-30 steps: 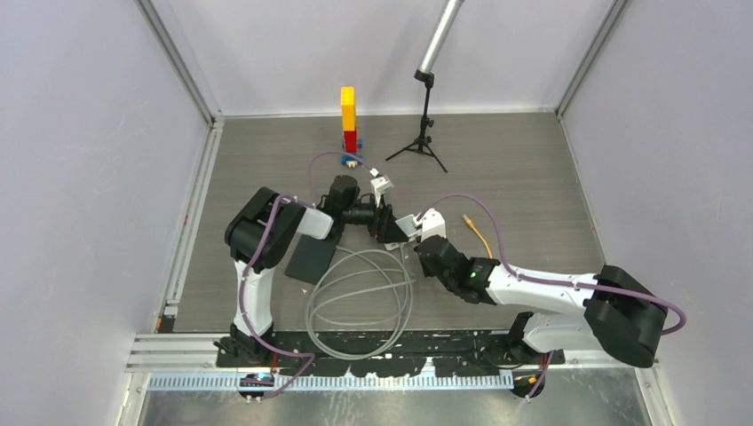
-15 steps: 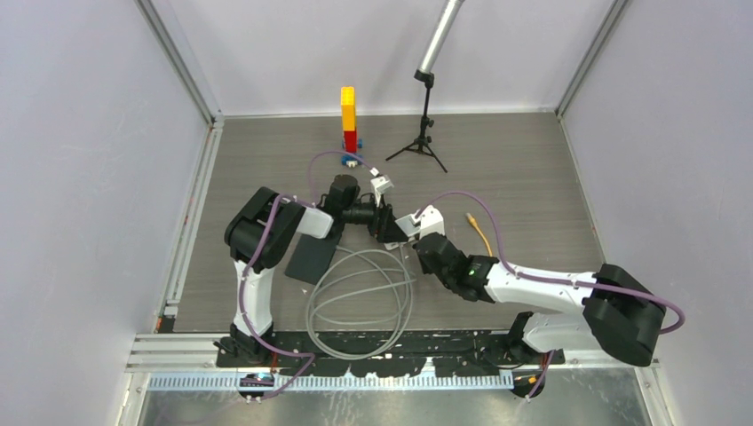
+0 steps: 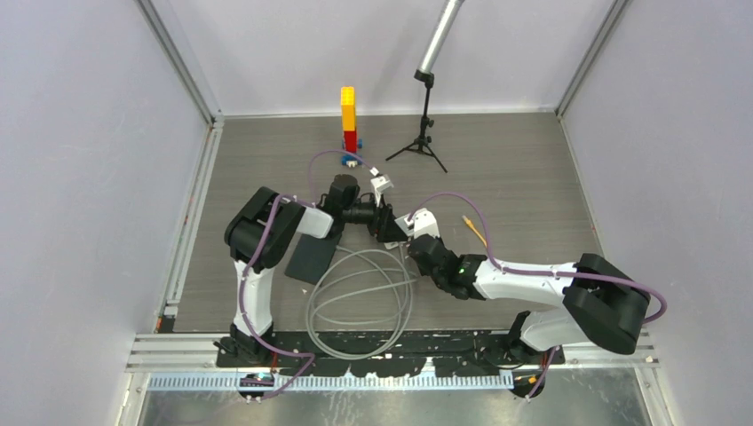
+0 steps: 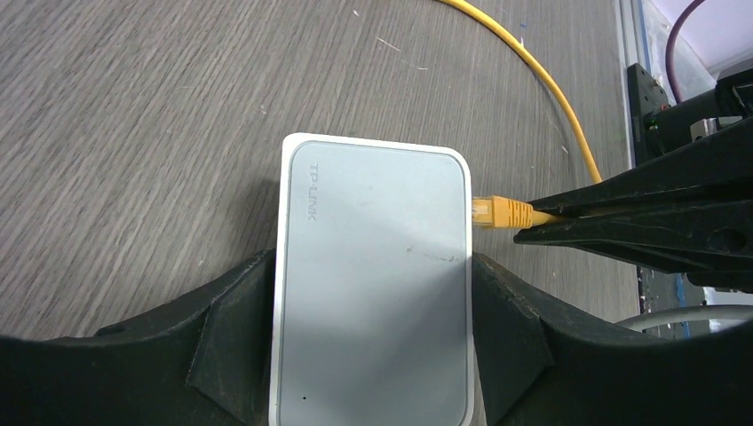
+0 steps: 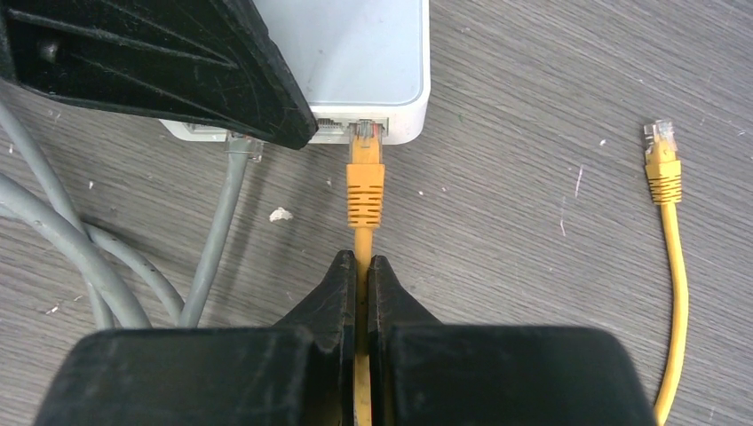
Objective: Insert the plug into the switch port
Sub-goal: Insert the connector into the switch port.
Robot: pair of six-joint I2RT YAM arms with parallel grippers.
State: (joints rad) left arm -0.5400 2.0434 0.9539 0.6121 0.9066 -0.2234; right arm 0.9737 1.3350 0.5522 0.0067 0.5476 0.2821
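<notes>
The white switch [image 4: 373, 266] lies flat on the wood floor. My left gripper [image 4: 373, 355] is shut on it, with a black finger pressed against each long side. The switch port [image 5: 366, 129] is an opening in the side wall facing my right gripper. The yellow plug [image 5: 365, 177] points straight at it, its clear tip just inside the opening; it also shows against the box's side [image 4: 502, 213]. My right gripper [image 5: 362, 266] is shut on the yellow cable a little behind the plug. In the top view the two grippers meet [image 3: 404, 232].
A grey cable's plug [image 5: 238, 146] sits in a neighbouring port, and its coil [image 3: 360, 293] lies in front of the arms. The yellow cable's free end [image 5: 661, 151] lies to the right. A black pad [image 3: 311, 257], a brick tower [image 3: 348, 115] and a tripod [image 3: 424, 133] stand around.
My right arm has swung left and forward, carrying the plug closer to the switch. The left arm and the switch have stayed still.
</notes>
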